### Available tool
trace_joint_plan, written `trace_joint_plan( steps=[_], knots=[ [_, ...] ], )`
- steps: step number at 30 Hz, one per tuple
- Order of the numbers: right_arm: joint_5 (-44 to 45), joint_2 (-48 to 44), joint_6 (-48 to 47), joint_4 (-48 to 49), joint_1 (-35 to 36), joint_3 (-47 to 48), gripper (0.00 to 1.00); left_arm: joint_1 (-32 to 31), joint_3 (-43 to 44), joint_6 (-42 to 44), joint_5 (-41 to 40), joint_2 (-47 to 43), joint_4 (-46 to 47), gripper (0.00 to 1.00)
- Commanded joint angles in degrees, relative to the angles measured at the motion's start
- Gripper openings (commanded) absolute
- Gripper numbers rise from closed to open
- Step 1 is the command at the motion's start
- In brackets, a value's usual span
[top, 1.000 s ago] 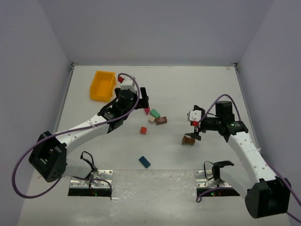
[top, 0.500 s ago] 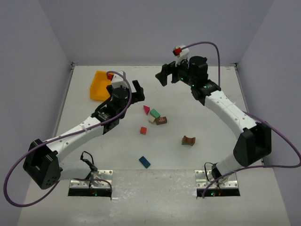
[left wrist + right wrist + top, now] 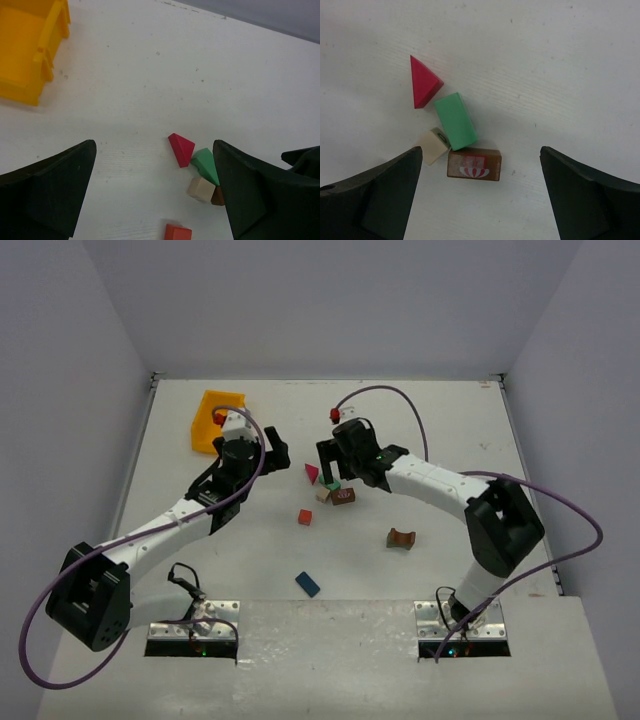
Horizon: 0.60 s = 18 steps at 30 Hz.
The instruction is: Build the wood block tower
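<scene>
Wood blocks: all lie loose on the white table (image 3: pixel 450 430), none stacked on another as far as I can tell, so the tower is not yet begun. Four sit in a tight cluster a little left of the table's middle. The magenta triangular prism (image 3: pixel 423 82) lies on its side at the far left of the group. The green brick (image 3: pixel 455 121) runs from the prism's corner toward the near side. The cream cube (image 3: pixel 433 145) touches the brick's left flank. A brown block with a red-and-white print (image 3: pixel 473 164) lies against the brick's near end. Whether the green brick rests partly on its neighbours I cannot tell. A red cube (image 3: pixel 305 517) lies alone just near of the cluster, apart from it. A brown arch-cut block (image 3: pixel 401 537) sits well apart to the right and nearer. A blue brick (image 3: pixel 307 584) lies nearest the table's near edge, left of centre. The right gripper (image 3: pixel 481 150) hangs directly above the cluster, fingers spread wide to either side of it, gripping nothing; the tips do not touch the table. The left gripper (image 3: pixel 154 145) sits to the left of the cluster and faces it, fingers likewise spread wide with the prism, cream cube and red cube in view between them. The prism and green brick lie toward its right finger. A yellow-orange bin (image 3: pixel 215 418) stands in the far left part of the table, beyond the left gripper.
</scene>
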Motion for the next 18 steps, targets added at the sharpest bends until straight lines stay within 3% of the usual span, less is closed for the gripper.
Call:
trace_joint_plan(
  steps=[1, 18],
  knots=[
    [6.0, 3.6, 4.1, -2.9, 2.3, 6.2, 0.99, 0.9, -0.4, -0.6, 1.2, -0.5, 4.0, 1.00],
    [8.5, 1.4, 8.1, -4.8, 6.0, 1.1, 0.99, 0.9, -1.4, -1.5, -1.2, -1.6, 3.8, 1.00]
  ],
)
